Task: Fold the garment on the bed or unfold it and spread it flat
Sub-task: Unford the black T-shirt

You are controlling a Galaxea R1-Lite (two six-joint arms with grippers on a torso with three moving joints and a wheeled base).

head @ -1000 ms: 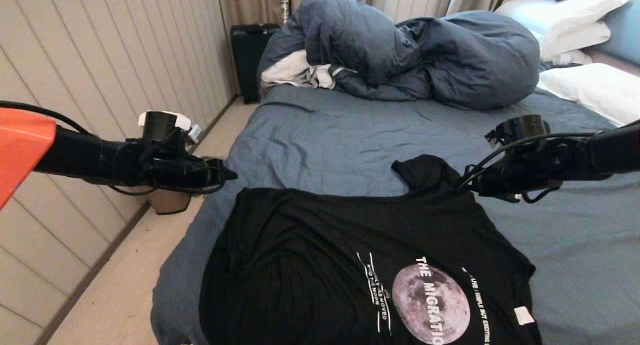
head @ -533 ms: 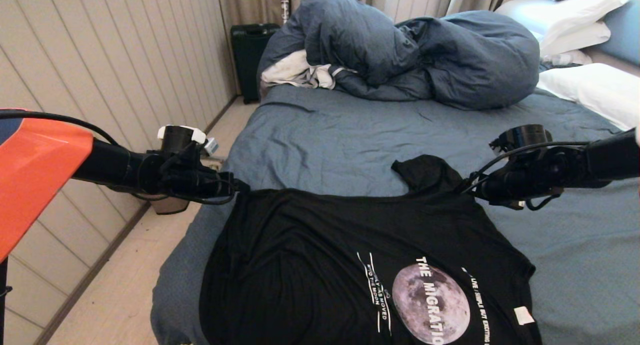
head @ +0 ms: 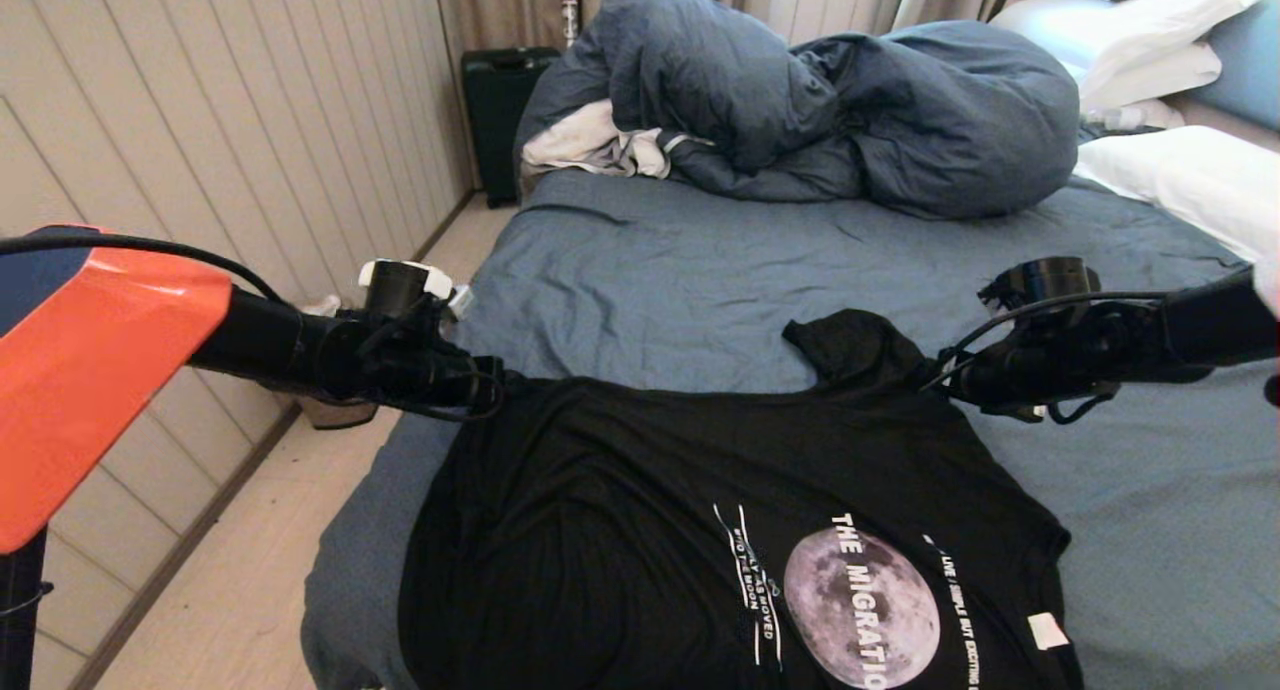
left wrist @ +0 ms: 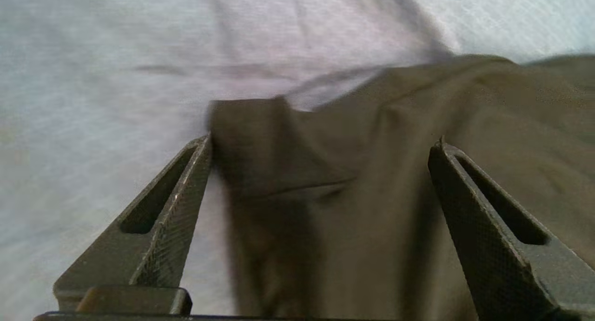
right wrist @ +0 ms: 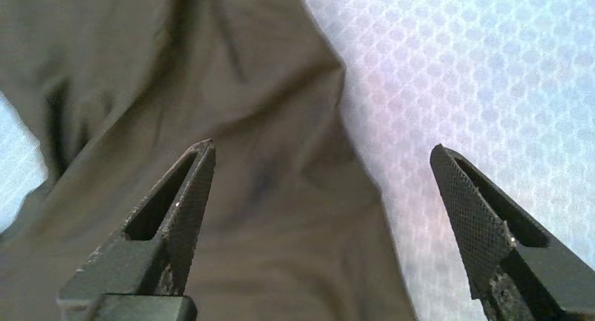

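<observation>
the bed (head: pixel 700 270) is covered by a wrinkled slate-blue sheet, with a bunched duvet (head: pixel 830 110) and white pillows (head: pixel 1180 170) at its far end. the garment (head: pixel 640 510) is spread print-up on the near part. the left gripper (head: pixel 490 385) is held at its far left corner, fingers (left wrist: pixel 172 218) spread apart. the right gripper (head: pixel 945 380) is held at its far right edge, fingers (right wrist: pixel 181 214) likewise apart.

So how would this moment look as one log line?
left hand open at T-shirt far corner | right hand open over far edge | nothing gripped
</observation>
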